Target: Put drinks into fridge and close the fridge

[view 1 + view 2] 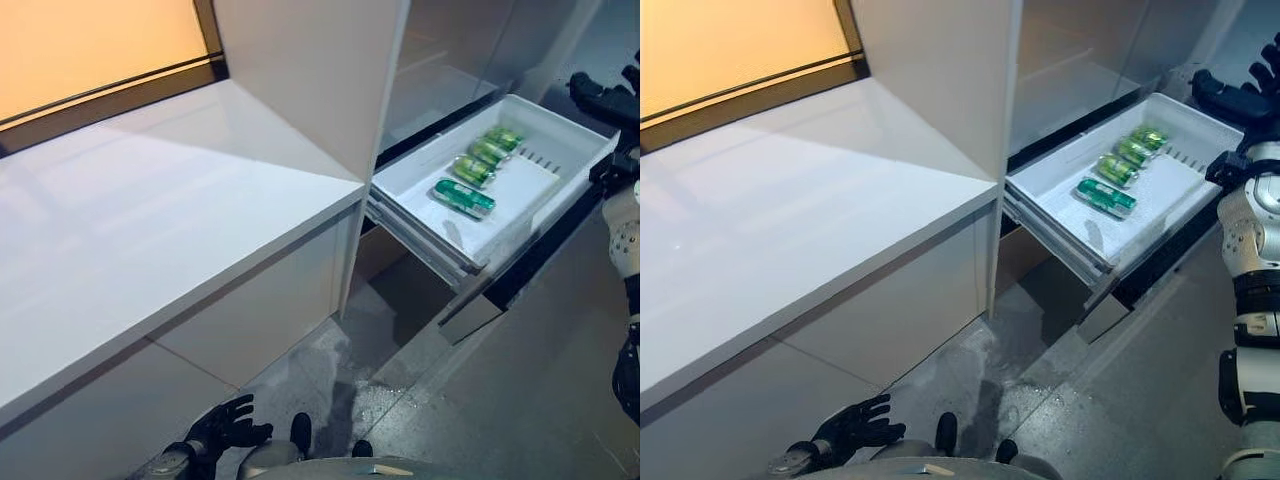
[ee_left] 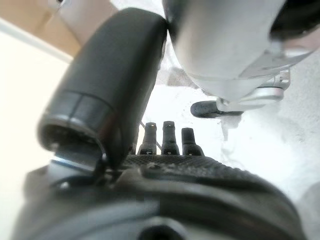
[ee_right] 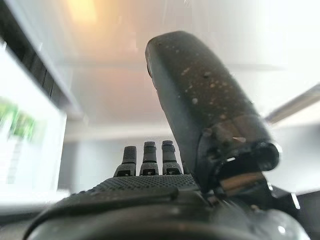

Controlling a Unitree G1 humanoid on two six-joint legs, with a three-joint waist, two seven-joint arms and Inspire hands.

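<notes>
Green cans (image 1: pixel 478 170) lie on their sides in a white fridge drawer (image 1: pixel 545 205) that is pulled out at the upper right; they also show in the right eye view (image 1: pixel 1118 168). My right hand (image 1: pixel 1230 95) is open and empty, raised just past the drawer's far right corner, fingers straight in the right wrist view (image 3: pixel 145 160). My left hand (image 1: pixel 228 425) hangs low by the floor at the bottom left, open and empty, fingers straight in the left wrist view (image 2: pixel 167 140).
A long white counter (image 1: pixel 150 230) fills the left. A tall white fridge panel (image 1: pixel 320 80) stands between counter and drawer. A closed, glossy grey fridge front (image 1: pixel 440 60) lies behind the drawer. Grey floor (image 1: pixel 520 380) spreads below the drawer.
</notes>
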